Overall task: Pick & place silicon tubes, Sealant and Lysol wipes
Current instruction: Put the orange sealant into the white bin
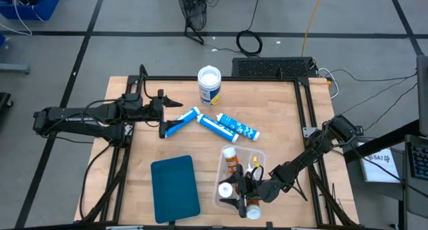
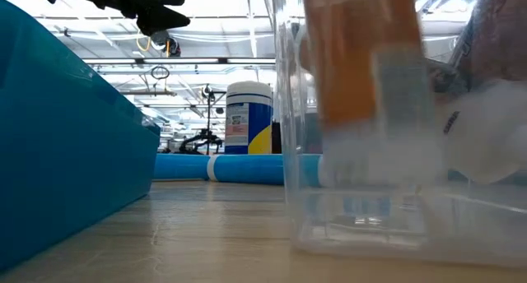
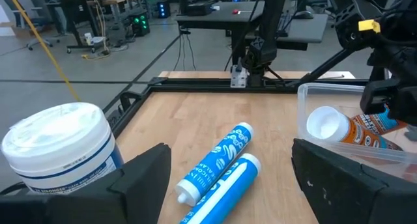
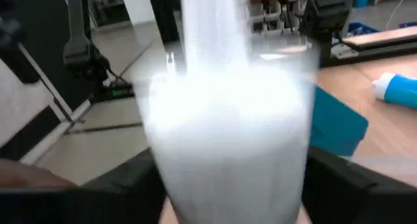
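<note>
Blue bin sits nearest on the counter; on the left, the left hand hovers with fingers spread, empty, over a blue tube. Its twin lies alongside, wipes upright behind. Over on the right, the right hand is above the clear bin around a white tube; grip or release, can't tell. Tubes look stiff, light, likely to roll: take them mid-body. Wipes are fat; grasp needs full spread.

Teal bin on table
</note>
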Tool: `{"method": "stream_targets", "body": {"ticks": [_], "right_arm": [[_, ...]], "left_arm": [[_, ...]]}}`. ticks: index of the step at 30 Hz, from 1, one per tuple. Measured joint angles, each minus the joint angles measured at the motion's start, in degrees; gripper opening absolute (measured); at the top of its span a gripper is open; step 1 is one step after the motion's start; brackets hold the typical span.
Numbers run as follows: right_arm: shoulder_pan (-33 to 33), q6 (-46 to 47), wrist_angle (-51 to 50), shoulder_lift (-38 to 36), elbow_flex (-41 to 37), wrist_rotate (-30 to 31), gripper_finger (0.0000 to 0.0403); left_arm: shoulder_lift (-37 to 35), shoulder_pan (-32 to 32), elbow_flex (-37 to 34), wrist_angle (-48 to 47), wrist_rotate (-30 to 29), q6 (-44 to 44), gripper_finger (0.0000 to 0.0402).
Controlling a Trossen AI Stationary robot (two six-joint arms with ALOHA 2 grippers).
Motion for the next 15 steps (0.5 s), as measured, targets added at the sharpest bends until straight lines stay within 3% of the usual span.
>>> {"method": "stream_targets", "body": {"ticks": [3,6,11,15], "right_arm": [[0.0,-0.3,1.1,0.0,0.0,0.0,0.0339],[0.0,-1.7,1.8,0.0,0.0,0.0,0.0374],[0.0,-6.4,4.6,-0.8,0.0,0.3,0.0386],[0.0,-12.9,4.4,-3.3,0.0,5.7,0.0379]], "left_arm": [[0.0,0.0,0.0,0.0,0.0,0.0,0.0314],[0.0,0.0,0.0,0.0,0.0,0.0,0.0319],[0.0,0.0,0.0,0.0,0.0,0.0,0.0323],[0.0,0.0,0.0,0.0,0.0,0.0,0.032]]}}
